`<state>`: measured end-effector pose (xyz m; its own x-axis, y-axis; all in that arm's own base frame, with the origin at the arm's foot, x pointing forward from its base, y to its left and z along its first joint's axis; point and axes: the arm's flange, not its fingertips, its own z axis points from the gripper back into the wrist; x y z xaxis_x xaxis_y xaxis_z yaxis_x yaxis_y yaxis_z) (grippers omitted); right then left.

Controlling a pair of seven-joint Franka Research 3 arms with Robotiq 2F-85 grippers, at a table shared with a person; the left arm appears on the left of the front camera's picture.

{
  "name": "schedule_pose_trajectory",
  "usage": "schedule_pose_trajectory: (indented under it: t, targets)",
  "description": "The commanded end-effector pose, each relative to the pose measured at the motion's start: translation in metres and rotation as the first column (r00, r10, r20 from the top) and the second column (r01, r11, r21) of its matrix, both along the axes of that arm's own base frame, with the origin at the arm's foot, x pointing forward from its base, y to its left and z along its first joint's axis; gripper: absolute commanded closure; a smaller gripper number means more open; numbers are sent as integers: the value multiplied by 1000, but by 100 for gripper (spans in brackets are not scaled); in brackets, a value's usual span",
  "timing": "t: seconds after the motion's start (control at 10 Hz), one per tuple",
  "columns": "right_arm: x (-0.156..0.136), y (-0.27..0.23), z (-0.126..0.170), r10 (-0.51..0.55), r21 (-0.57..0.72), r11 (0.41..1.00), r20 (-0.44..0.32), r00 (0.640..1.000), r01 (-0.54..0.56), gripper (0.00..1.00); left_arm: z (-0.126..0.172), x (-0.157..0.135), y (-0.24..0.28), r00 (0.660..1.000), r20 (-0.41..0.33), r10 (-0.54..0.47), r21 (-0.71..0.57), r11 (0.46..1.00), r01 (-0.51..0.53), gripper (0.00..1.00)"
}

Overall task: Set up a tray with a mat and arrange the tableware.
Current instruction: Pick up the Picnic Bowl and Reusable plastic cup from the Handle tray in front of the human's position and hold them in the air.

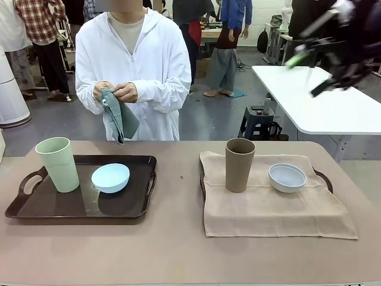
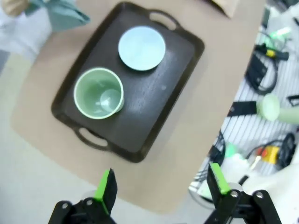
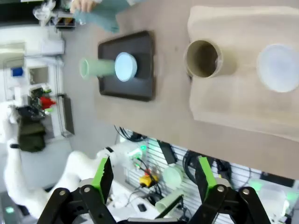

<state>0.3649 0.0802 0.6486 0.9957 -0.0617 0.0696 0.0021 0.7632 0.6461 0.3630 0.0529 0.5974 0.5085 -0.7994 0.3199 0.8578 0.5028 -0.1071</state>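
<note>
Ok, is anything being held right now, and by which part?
Neither gripper: left gripper and right gripper hang open, empty. The person's hands grip a grey-green cloth by its top edge.

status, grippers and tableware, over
Left gripper, right gripper: jaws open, empty, above table. Green tumbler, blue bowl on bare tray; brown tumbler, whitish bowl on mat. Person's hands hold cloth.

Front view is shot from the robot's side, low and near, facing across the table (image 1: 178, 250) at the person (image 1: 132, 71). Left wrist view is aimed almost straight down from high over the dark tray (image 2: 154, 112), rolled diagonally. Right wrist view is aimed down from higher, over the mat (image 3: 233, 98) and the table's near edge. Dark tray, green tumbler (image 1: 58, 164) and blue bowl (image 1: 110, 177) are shared by all three. Mat, brown tumbler (image 1: 239, 165) and white bowl (image 1: 287, 177) are shared by front and right wrist.
</note>
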Motion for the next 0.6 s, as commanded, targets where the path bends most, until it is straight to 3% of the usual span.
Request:
schedule_pose_trajectory:
  t: [0.0,0.3,0.5]
  targets:
    - [36,59,-1,-2,-104,995,-31,1000,-1,9,7,9,10,989,43,-143,59,988,141,0]
    - [87,171,-13,-22,-232,973,-50,998,10,9,3,9,5,949,100,-299,88,953,291,0]
    - [116,235,-29,-36,-288,958,-66,997,15,9,0,6,3,952,129,-276,66,961,270,0]
